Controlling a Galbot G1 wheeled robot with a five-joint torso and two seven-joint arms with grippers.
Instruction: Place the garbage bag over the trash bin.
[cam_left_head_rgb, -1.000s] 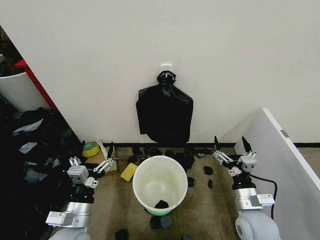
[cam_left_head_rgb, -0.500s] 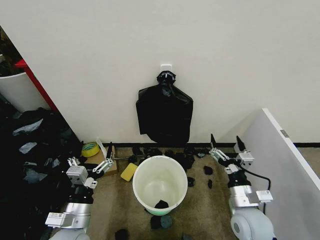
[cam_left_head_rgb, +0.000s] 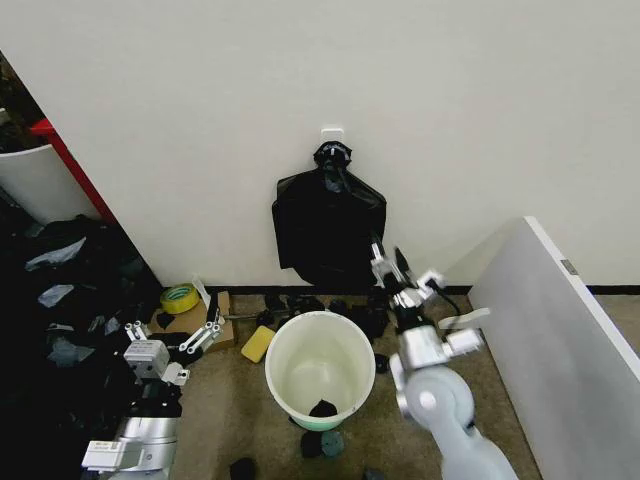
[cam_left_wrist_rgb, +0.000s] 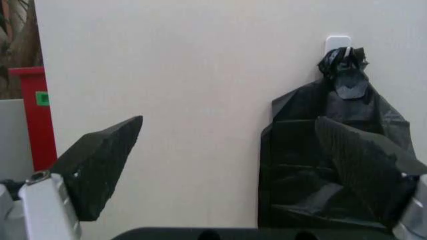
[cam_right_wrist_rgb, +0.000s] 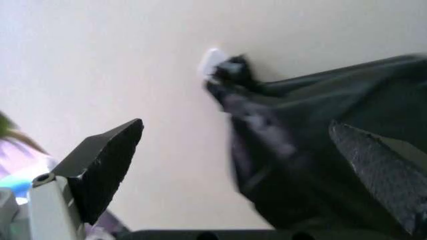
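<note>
Reaching with the right tool (cam_left_head_rgb: 392, 262), fingers spread and empty, raised beside the lower edge of the bundle of black bags (cam_left_head_rgb: 330, 230) hung from a wall hook (cam_left_head_rgb: 332, 133), presumably to pull one free. Left tool (cam_left_head_rgb: 172, 338) parked high over the floor left of the trash bin (cam_left_head_rgb: 320, 372), also released, holding nothing. Bin upright and unlined on the floor beneath the bundle. No loose garbage bag drawn out yet.
</note>
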